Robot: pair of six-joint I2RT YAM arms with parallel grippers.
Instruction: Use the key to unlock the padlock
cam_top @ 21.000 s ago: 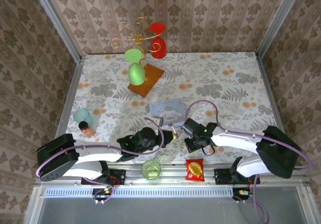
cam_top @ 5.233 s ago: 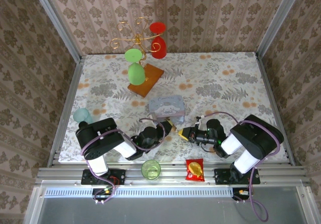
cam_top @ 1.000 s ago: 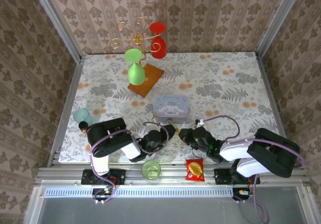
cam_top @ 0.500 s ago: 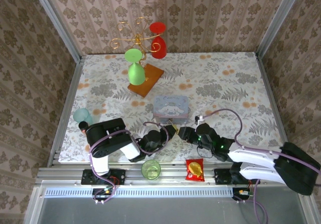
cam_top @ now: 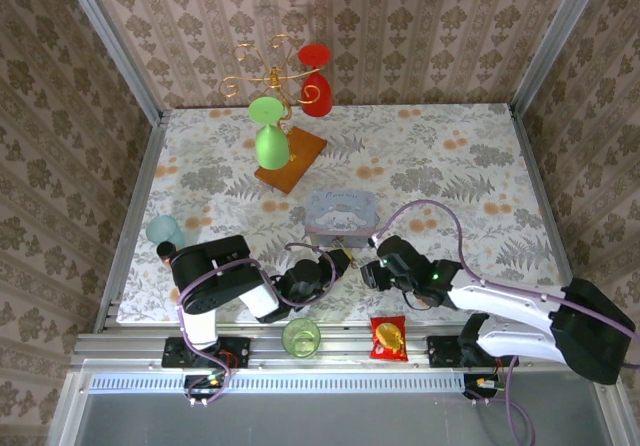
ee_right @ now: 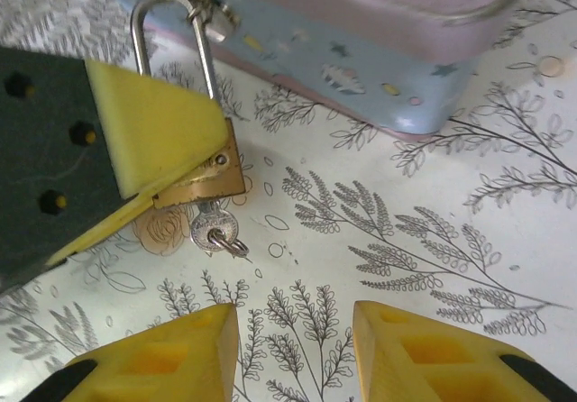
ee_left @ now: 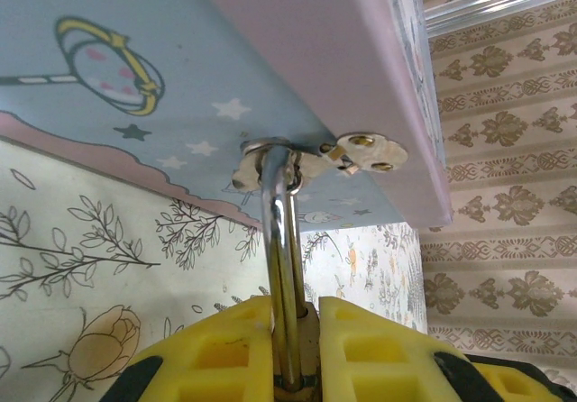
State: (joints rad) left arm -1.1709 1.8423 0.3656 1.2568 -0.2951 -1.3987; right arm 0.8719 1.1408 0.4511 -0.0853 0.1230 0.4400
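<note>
Left gripper clamps the padlock, hooked on the blue tin; the key sticks from its base. Right gripper is partly open, just short of it.

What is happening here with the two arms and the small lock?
The left arm's fingers are shut on the brass padlock. Its shackle passes through the latch of the blue and pink tin. The key sits in the keyhole at the bottom of the padlock and carries a small ring. The right arm's fingers are open just in front of the key and hold nothing. The shackle looks closed, so the padlock seems not yet unlocked.
</note>
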